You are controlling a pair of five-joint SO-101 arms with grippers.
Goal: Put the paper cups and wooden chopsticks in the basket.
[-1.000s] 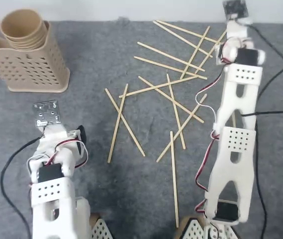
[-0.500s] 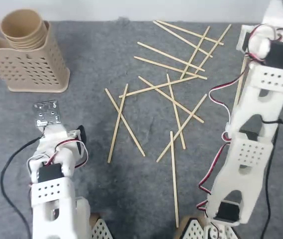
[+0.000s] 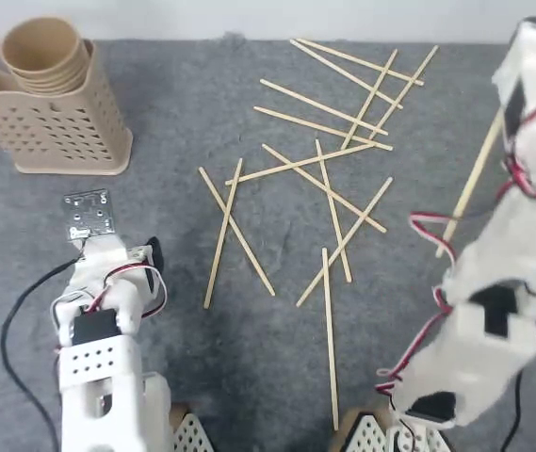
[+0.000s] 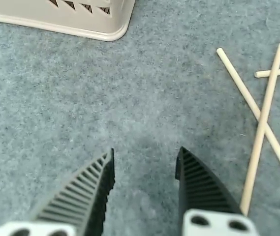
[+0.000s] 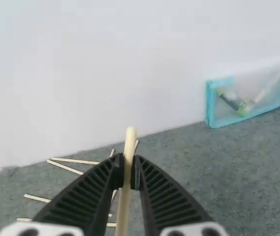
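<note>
- The paper cups (image 3: 46, 52) are already done, as far as we can see: they sit nested in one stack inside the beige basket (image 3: 56, 137), which stands at the far left corner of the grey table (image 3: 173, 85).
- The chopsticks are the part that is left. We judge the task to be about at its middle, because no chopstick shows in the basket.
- More than ten loose chopsticks (image 3: 329, 184) lie flat on the table, from its middle to its far side, well apart from the basket. Their long axes go in many directions and several of them cross each other.
- One chopstick is picked up. The fingers of the right gripper (image 5: 127, 160) are clenched on this held chopstick (image 3: 470, 184) at the right side of the table.
- In the high view its long axis runs in a steep slant, from the far right down to the nearer left. In the right wrist view it lies in line with the fingers, and its short free end sticks out past the fingertips toward the white wall (image 5: 105, 59).
- It needs to travel across the whole table to reach the basket.
- The left gripper (image 4: 145, 155) is low over bare table near the basket, its fingers released and holding nothing, with two crossed chopsticks (image 4: 263, 118) beside it.
</note>
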